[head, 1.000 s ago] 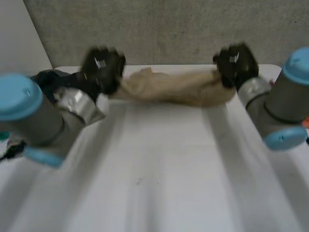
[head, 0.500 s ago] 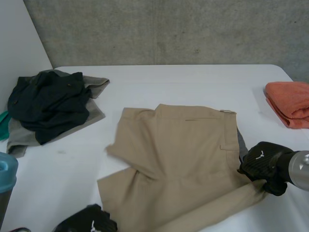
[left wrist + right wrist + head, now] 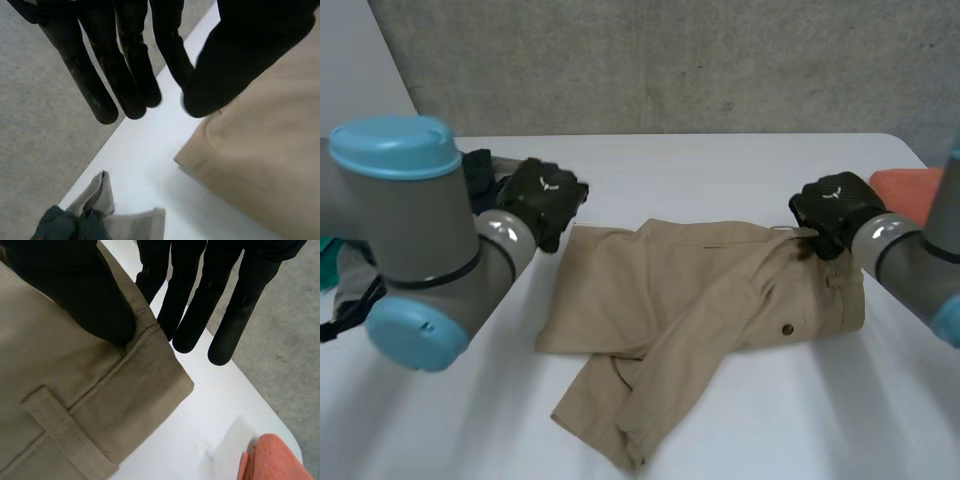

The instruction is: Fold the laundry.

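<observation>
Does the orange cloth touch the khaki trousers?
No, in the right wrist view bare white table separates the orange cloth from the khaki trousers.

The left arm (image 3: 410,230) hides most of the dark clothes pile (image 3: 477,168), and the left wrist view cuts that pile off at its edge. The right arm (image 3: 920,265) covers part of the orange towel (image 3: 905,188).

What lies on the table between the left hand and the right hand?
In the head view, the tan trousers lie rumpled there, reaching from the left hand to the right hand.
</observation>
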Tool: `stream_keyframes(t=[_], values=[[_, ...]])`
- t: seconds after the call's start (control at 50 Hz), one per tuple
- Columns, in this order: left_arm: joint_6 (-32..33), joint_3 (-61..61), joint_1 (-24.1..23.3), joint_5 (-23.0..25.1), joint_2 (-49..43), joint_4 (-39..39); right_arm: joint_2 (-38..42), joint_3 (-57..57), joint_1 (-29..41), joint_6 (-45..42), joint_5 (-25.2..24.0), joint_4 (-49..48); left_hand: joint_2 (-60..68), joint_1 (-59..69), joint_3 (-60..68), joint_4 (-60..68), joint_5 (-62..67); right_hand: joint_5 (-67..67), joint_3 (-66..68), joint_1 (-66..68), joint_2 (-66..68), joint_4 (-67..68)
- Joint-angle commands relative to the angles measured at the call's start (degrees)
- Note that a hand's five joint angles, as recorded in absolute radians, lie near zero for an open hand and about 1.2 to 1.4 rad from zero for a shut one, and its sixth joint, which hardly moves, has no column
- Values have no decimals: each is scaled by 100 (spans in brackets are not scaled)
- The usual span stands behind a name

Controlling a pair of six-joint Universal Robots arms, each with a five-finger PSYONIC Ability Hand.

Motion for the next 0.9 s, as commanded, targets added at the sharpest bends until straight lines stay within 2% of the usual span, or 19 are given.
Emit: stream_keyframes(t=[0.02,0.06,0.18,0.22,0.28,0.38,0.62,0.8,0.9], values=[[-1010,106,-283,-107,258,-965,177,-102,280,144,263,307,-4184,-4062,-4162,-4303,-4269,1165,1190,1611,1280,1140],[-1212,-26,-354,-143,407,-1185,124,-40,280,126,236,290,-5128,-5006,-5106,-5248,-5214,1165,1190,1611,1280,1140],[-2249,-843,-784,-257,996,-1818,-113,249,227,30,105,228,-5099,-4978,-5078,-5219,-5185,1165,1190,1611,1280,1140],[-2582,-1246,-994,-266,1093,-1854,-174,337,210,3,104,219,-4714,-4592,-4692,-4834,-4799,1165,1190,1611,1280,1140],[-2742,-1564,-1223,-239,1102,-1722,-201,408,192,-6,104,184,-4628,-4506,-4606,-4748,-4713,1165,1190,1611,1280,1140],[-2515,-2126,-1575,-222,971,-1091,-210,478,122,-6,96,149,-4208,-4086,-4187,-4328,-4294,1165,1190,1611,1280,1140],[-2030,-2540,-1900,-204,698,105,-298,619,-1,-6,17,140,-3602,-3480,-3580,-3722,-3688,1165,1190,1611,1280,1140],[-2013,-2461,-2120,-231,320,361,-359,742,-54,-6,-36,96,-3080,-2958,-3059,-3200,-3166,1165,1190,1611,1280,1140],[-2004,-2417,-2156,-301,179,396,-403,786,-106,-6,-36,96,-2023,-1901,-2001,-2143,-2109,1165,1190,1611,1280,1140]])
